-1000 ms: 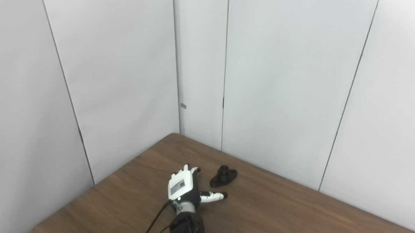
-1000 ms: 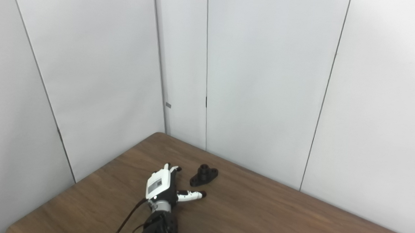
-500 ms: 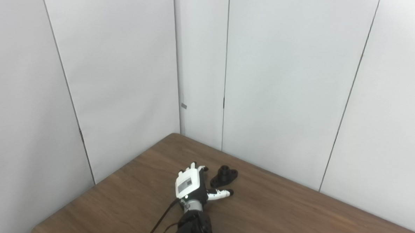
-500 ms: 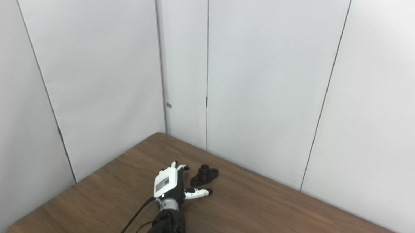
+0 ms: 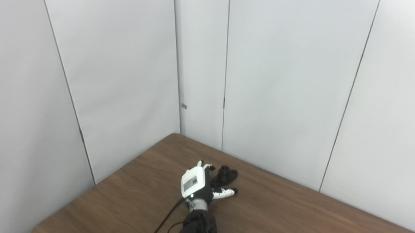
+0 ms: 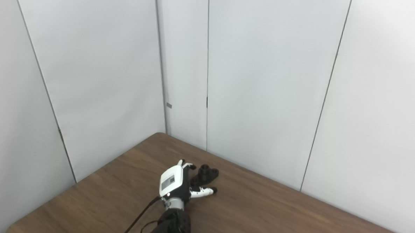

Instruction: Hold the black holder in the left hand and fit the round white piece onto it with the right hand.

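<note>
The black holder (image 5: 224, 175) lies on the brown table (image 5: 294, 211) near the far corner, a short post rising from a flat base. My left hand (image 5: 197, 182) is right beside it on its left, fingers apart and pointing away from me, thumb (image 5: 227, 192) stretched out just in front of the holder. The hand covers the holder's near-left end, and I cannot tell whether they touch. The hand holds nothing. No round white piece shows in either view, and my right hand is out of view.
White wall panels (image 5: 282, 81) close in the table on the far and left sides, meeting at a corner behind the holder. The table's left edge (image 5: 103, 185) runs diagonally toward me. A black cable (image 5: 166, 221) trails from my left wrist.
My left hand has slid forward and to the right, closing from a clear gap to right beside the holder, its thumb now in front of it. The holder has stayed in place.
</note>
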{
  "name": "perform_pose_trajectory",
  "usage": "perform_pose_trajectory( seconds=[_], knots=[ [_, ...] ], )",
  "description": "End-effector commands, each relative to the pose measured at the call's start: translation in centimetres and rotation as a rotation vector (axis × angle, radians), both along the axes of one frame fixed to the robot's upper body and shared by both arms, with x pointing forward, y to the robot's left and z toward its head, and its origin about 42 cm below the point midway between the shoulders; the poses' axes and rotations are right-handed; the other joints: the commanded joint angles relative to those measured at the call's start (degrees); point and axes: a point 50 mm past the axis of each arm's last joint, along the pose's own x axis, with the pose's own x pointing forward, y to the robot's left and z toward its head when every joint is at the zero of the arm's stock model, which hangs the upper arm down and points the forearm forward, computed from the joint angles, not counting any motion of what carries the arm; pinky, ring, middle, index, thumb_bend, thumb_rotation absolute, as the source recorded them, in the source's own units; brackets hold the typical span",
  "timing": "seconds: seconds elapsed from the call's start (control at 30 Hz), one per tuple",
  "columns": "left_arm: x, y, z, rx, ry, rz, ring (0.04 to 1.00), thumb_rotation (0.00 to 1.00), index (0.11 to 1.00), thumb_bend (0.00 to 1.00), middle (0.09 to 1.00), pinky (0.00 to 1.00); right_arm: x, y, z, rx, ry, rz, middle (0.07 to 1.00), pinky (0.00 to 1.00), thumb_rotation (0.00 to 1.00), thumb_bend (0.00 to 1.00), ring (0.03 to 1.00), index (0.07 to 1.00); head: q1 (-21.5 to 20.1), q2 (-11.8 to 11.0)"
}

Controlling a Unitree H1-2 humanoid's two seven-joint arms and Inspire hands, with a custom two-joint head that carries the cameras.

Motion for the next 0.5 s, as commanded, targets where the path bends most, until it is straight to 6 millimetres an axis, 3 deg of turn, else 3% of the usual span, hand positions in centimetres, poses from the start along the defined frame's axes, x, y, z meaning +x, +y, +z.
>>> perform_pose_trajectory(
  seconds=[0.0,0.07,0.3,0.33,0.37,0.47],
  knots=[
    [0.59,-1.01,-0.45,-0.035,0.034,-0.031,0.922,0.25,0.726,0.98,0.951,0.96,-0.56,-0.84,0.5,-0.045,-0.006,-0.017,0.968,0.9,0.6,0.65,0.964,0.929,0.0,0.0],
    [0.62,-1.01,-0.64,-0.028,0.027,-0.028,0.906,0.19,0.655,0.96,0.929,0.92,-0.55,-0.84,0.49,-0.044,-0.003,-0.021,0.965,0.91,0.61,0.68,0.959,0.926,0.0,0.1],
    [0.65,-0.97,-0.89,-0.011,0.032,-0.019,0.89,0.1,0.558,0.9,0.903,0.89,-0.57,-0.86,0.45,-0.044,-0.007,-0.02,0.968,0.91,0.61,0.7,0.965,0.933,-0.2,0.4],
    [0.65,-0.95,-0.91,-0.012,0.032,-0.017,0.898,0.08,0.516,0.68,0.905,0.9,-0.58,-0.86,0.45,-0.045,-0.009,-0.017,0.969,0.91,0.61,0.68,0.965,0.936,-0.1,0.5],
    [0.67,-0.96,-0.94,-0.01,0.031,-0.013,0.902,0.07,0.497,0.59,0.905,0.91,-0.59,-0.87,0.43,-0.044,-0.012,-0.016,0.97,0.91,0.61,0.65,0.966,0.939,-0.1,0.5],
    [0.64,-1.01,-1.03,0.0,0.019,-0.009,0.901,0.05,0.483,0.53,0.894,0.93,-0.6,-0.91,0.38,-0.044,-0.014,-0.02,0.968,0.9,0.6,0.64,0.965,0.932,-0.2,0.6]
  ],
)
